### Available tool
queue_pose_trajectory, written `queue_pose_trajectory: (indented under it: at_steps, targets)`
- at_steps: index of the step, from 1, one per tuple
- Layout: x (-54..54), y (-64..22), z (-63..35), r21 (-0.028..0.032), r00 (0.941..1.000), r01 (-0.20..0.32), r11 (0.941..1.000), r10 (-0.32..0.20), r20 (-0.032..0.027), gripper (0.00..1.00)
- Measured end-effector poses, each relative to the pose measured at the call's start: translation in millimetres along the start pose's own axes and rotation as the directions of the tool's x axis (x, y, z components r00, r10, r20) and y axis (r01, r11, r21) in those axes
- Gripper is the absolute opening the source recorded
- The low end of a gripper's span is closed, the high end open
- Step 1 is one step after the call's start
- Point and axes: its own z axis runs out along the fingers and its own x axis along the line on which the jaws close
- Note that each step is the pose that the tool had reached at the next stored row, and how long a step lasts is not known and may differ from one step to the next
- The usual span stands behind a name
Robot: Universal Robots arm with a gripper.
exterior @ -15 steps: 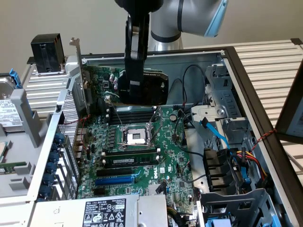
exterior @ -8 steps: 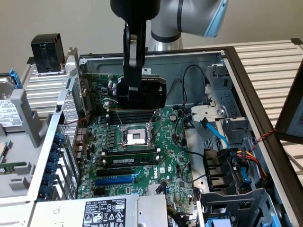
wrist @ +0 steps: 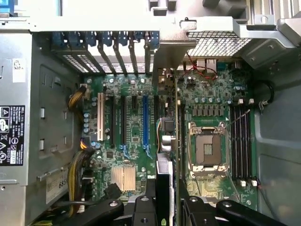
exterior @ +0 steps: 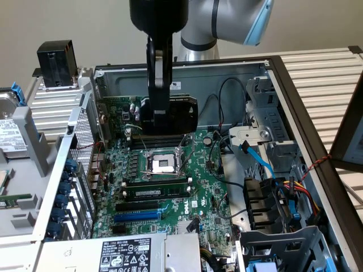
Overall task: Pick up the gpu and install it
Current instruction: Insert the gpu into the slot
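1 big grey metal computer case (exterior: 187,72) lies open in front of you, its bare inner wall (wrist: 277,141) visible from the wrist as well. Inside it sits 1 large green motherboard (exterior: 210,195) (wrist: 134,101), and at the case's near end in the exterior view you have a grey metal power supply box with a black-and-white label (exterior: 122,254) (wrist: 11,134). Your silver and light-blue robot arm (exterior: 227,22) reaches in from above, and its black gripper (exterior: 159,126) (wrist: 165,207) has its fingers closed on the gpu (exterior: 184,113) (wrist: 163,186), a small card with a black rectangular plastic fan shroud and a metal end bracket. You are holding the gpu above the motherboard, over the side of the square silver CPU socket (exterior: 161,164) (wrist: 207,150) nearest the expansion slots. From the wrist you see it edge-on, running between the socket and the row of expansion slots, with its bracket near the case's slotted back wall. You cannot tell from these views how high it hangs over the board. 1 long blue expansion slot (exterior: 139,216) (wrist: 145,120) stands open, and 1 thin long dark memory stick (exterior: 156,192) sits in a slot between that blue slot and the socket.
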Motion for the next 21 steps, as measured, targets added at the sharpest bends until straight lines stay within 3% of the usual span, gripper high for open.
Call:
queue_pose_trajectory:
  at_steps: [6, 11, 12, 14, 16, 19, 21]
  targets:
    - [0.0, 7.3, 7.7, 0.0069, 0.9999, 0.014, 0.9999, -0.014, -0.0031, 0.27]
    - [0.7, 17.7, 12.4, 0.0088, 0.9998, 0.015, 0.9999, -0.015, -0.0147, 0.27]
    - [0.8, 19.3, 13.1, 0.0095, 0.9997, 0.015, 0.9998, -0.015, -0.0182, 0.27]
    - [0.7, 21.7, 14.1, 0.0120, 0.9994, 0.015, 0.9998, -0.015, -0.0315, 0.27]
    - [-1.1, 22.6, 15.1, 0.0198, 0.9989, 0.017, 0.9997, -0.016, -0.0453, 0.27]
    - [-9.3, 23.1, 17.9, 0.0296, 0.9986, 0.018, 0.9994, -0.016, -0.0494, 0.27]
    - [-13.7, 24.2, 20.3, 0.0323, 0.9984, 0.019, 0.9993, -0.017, -0.0540, 0.27]
